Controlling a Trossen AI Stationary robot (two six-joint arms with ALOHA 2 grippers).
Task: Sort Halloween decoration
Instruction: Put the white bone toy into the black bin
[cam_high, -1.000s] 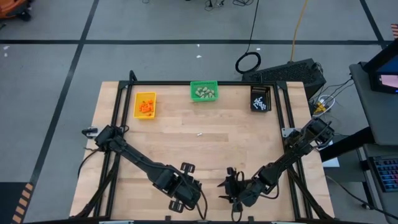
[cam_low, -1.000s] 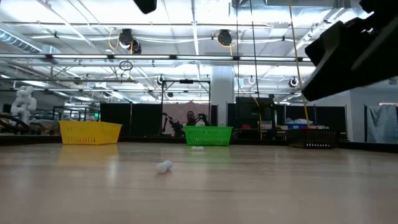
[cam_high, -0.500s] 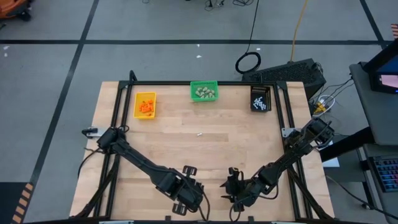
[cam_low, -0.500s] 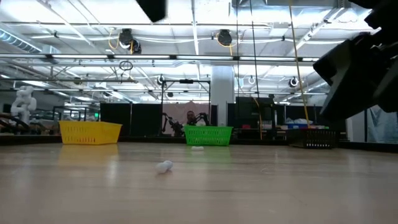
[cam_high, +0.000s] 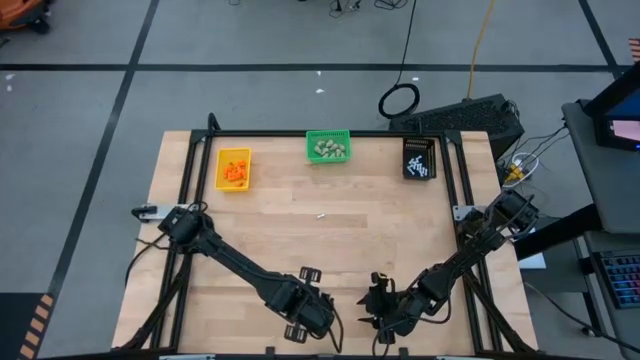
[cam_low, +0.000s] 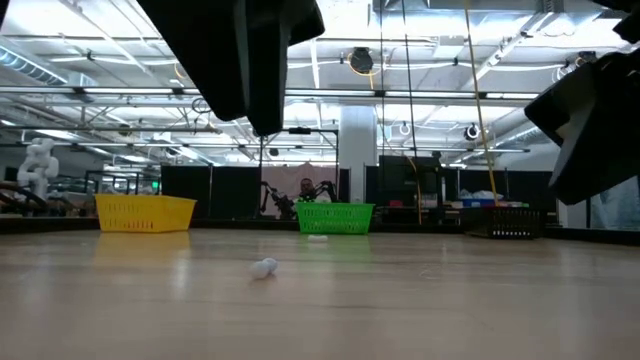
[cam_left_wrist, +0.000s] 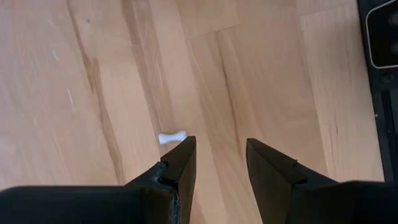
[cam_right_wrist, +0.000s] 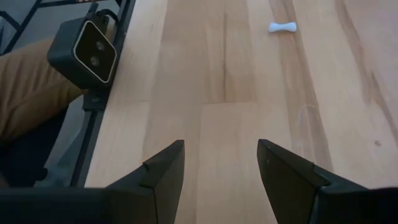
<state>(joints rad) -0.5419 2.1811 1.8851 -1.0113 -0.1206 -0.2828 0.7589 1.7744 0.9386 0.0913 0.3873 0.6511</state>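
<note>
Left wrist view: white stick (cam_left_wrist: 171, 137) beside open jaws.

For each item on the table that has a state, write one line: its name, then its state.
Yellow bin: upright, holds orange bits.
Green bin: upright, holds beige-grey lumps.
Black bin: upright, holds white sticks.
White bone-shaped piece: lying loose mid-table, unsorted.
Left gripper: open, empty, above the wood.
Right gripper: open, empty, near the table's front edge.
</note>
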